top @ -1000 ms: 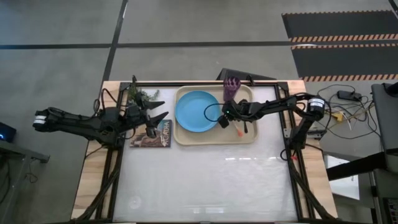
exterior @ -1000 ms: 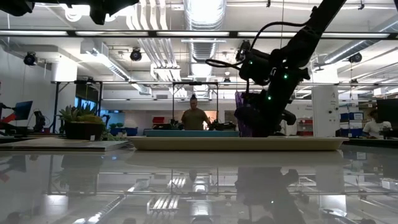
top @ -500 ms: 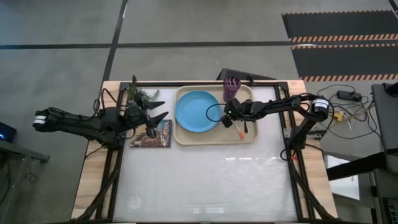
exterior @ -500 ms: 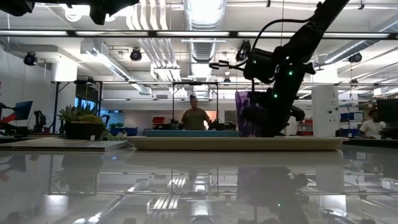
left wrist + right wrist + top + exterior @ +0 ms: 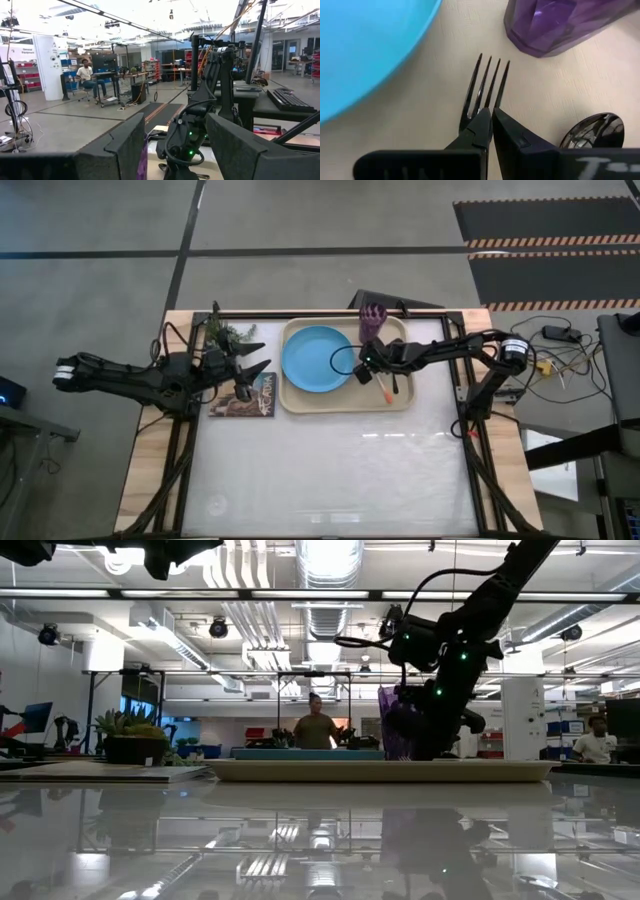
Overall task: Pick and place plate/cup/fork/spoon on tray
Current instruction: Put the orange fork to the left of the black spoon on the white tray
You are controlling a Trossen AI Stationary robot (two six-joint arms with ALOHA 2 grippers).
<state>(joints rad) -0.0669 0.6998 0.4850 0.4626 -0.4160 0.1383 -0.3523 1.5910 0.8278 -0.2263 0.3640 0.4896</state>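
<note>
The beige tray (image 5: 400, 402) holds the light-blue plate (image 5: 315, 358), the purple cup (image 5: 372, 323), the fork (image 5: 385, 390) with its orange-red handle, and the spoon (image 5: 396, 383). My right gripper (image 5: 363, 370) is low over the tray between plate and cup, shut over the fork. In the right wrist view its shut tips (image 5: 491, 117) lie over the base of the tines (image 5: 487, 85). The spoon's bowl (image 5: 592, 132) lies beside them. My left gripper (image 5: 258, 370) is open and empty over a small book (image 5: 243, 395). My right gripper is shut on the fork just behind the tines (image 5: 470, 122), its fingers lying along the fork and slanting down from the table's right. The fingers themselves hide the place of contact. The tines lie flat on the tray floor, pointing away past the fingertips.
A small potted plant (image 5: 228, 335) stands at the table's far left, behind the book. The cup (image 5: 560, 25) stands just beyond the tines, the plate's rim (image 5: 365, 50) beside them. A person stands in the room beyond the table (image 5: 315, 725).
My right gripper has shifted a little over the tray, first toward the right edge, then slightly back. The fork stays on the tray beside the plate.
</note>
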